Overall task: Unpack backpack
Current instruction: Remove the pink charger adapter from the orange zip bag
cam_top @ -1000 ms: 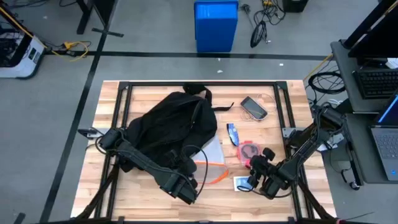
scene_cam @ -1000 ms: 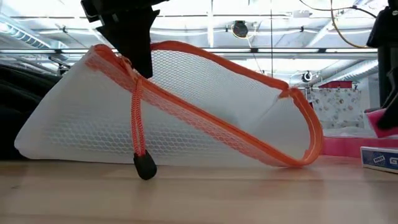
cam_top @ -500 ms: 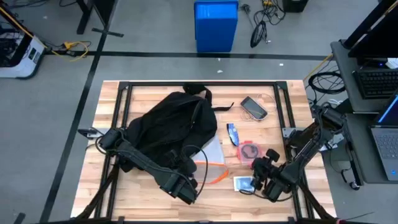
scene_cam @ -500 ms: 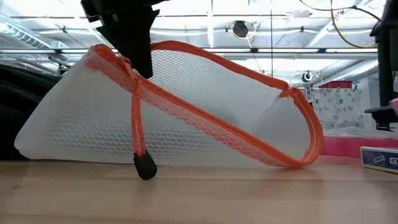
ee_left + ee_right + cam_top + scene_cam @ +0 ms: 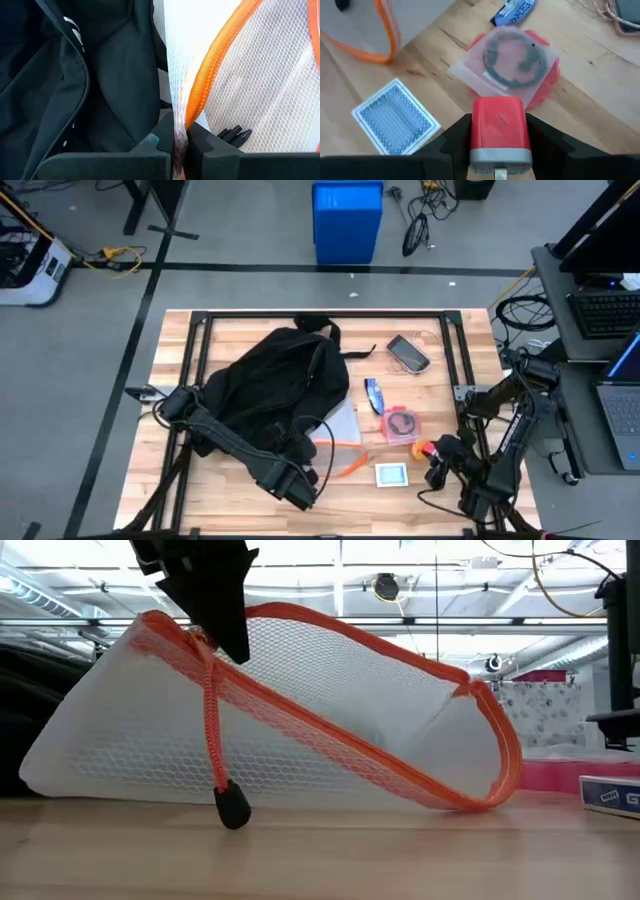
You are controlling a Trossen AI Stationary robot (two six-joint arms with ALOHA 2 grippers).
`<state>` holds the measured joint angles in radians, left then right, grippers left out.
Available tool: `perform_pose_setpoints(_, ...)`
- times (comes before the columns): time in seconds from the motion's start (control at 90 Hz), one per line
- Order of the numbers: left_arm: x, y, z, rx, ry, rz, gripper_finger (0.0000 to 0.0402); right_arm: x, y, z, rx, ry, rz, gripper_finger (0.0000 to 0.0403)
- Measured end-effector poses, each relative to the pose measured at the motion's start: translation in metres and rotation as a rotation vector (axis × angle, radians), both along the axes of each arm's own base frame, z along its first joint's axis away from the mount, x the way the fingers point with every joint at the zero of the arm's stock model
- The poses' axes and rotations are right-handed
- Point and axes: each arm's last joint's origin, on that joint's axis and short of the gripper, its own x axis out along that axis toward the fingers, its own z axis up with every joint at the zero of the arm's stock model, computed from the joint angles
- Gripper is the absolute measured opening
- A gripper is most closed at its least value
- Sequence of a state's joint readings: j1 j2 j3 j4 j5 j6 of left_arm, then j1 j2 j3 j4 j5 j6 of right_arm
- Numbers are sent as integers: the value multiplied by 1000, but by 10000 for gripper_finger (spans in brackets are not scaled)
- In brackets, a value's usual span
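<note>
Your backpack (image 5: 268, 385) is lying on the left half of the bench (image 5: 450, 480), its long axis running diagonally with the top handle pointing toward the far edge. Your left end effector (image 5: 179, 145) is pinching the orange-trimmed mesh pouch (image 5: 330, 720) just beside it. Your right end effector (image 5: 499, 135) is gripping a small red block (image 5: 499, 127) above the near right corner.

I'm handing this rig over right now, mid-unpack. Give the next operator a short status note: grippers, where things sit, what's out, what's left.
Left gripper: shut on the orange zipper edge of the white mesh pouch, which rests on the table against the backpack.
Right gripper: shut on a small red block, at the table's front right.
Already out on the table: phone, blue packet, bagged cable on pink, blue card box.
Left: set down pouch and block, then check the backpack; its inside cannot be seen.
</note>
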<state>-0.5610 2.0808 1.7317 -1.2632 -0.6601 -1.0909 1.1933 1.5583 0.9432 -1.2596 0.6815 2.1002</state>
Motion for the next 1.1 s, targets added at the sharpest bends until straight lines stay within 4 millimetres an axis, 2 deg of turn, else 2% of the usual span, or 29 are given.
perform_pose_setpoints(0.322,0,-1,0,-1,-7,-2,3,5,12,-31,-69,8,-47,142)
perform_pose_setpoints(0.567,0,-1,0,-1,-9,-2,3,13,13,-48,-125,23,-71,142)
perform_pose_setpoints(0.811,0,-2,0,-3,-10,-3,3,13,14,-51,-131,28,-72,145)
perform_pose_setpoints(1.1,0,-2,0,-5,-12,-3,3,13,15,-52,-117,42,-78,185)
